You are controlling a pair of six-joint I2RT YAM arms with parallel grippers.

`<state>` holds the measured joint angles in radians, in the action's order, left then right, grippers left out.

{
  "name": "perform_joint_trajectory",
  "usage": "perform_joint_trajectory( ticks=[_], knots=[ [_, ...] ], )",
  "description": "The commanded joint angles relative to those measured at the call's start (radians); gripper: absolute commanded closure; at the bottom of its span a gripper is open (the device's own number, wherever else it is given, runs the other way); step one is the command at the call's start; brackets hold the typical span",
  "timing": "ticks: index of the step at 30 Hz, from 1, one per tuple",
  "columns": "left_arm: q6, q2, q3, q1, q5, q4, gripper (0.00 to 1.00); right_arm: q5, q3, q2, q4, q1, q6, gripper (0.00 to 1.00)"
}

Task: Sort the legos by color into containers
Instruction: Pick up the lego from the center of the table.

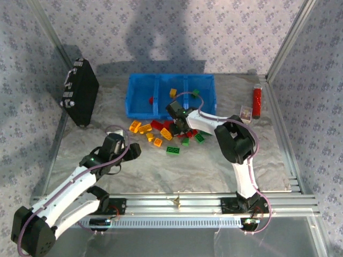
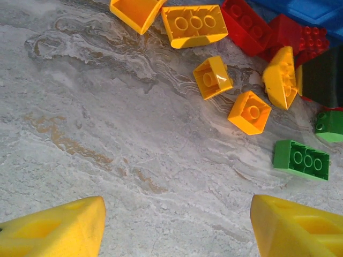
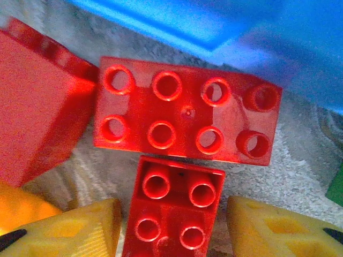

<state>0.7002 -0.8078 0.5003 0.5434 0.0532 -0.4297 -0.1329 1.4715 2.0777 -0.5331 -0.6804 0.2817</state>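
The legos (image 1: 161, 131) lie in a loose red, yellow and green pile in front of the blue tray (image 1: 143, 80). Its three containers hold one red lego (image 1: 151, 99), a yellow one (image 1: 173, 92) and a green one (image 1: 196, 92). My right gripper (image 1: 179, 127) is low over the pile, open, its yellow fingers (image 3: 80, 230) on either side of a small red lego (image 3: 174, 206); a strip of table shows by the right finger. A long red lego (image 3: 185, 112) lies just beyond. My left gripper (image 1: 131, 151) is open over bare table (image 2: 177, 214), short of yellow legos (image 2: 213, 76) and a green one (image 2: 301, 159).
A black case (image 1: 80, 92) leans at the far left. At the far right a red tube (image 1: 257, 101) lies beside a small clear box (image 1: 246, 112). Metal posts and patterned walls enclose the table, and an aluminium rail (image 1: 177, 202) runs along the near edge.
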Motion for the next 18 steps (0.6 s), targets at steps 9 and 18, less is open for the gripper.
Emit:
perform_joint_trajectory(
  ticks=[9, 18],
  knots=[
    [-0.025, 0.015, 0.014, -0.012, 0.032, -0.033, 0.29, -0.088, -0.007, -0.053, -0.062, -0.026, 0.055, 0.67],
    [-0.051, 0.065, 0.036, -0.051, 0.03, -0.083, 0.3, -0.134, 0.21, -0.188, -0.187, -0.123, 0.01, 0.66]
  ],
)
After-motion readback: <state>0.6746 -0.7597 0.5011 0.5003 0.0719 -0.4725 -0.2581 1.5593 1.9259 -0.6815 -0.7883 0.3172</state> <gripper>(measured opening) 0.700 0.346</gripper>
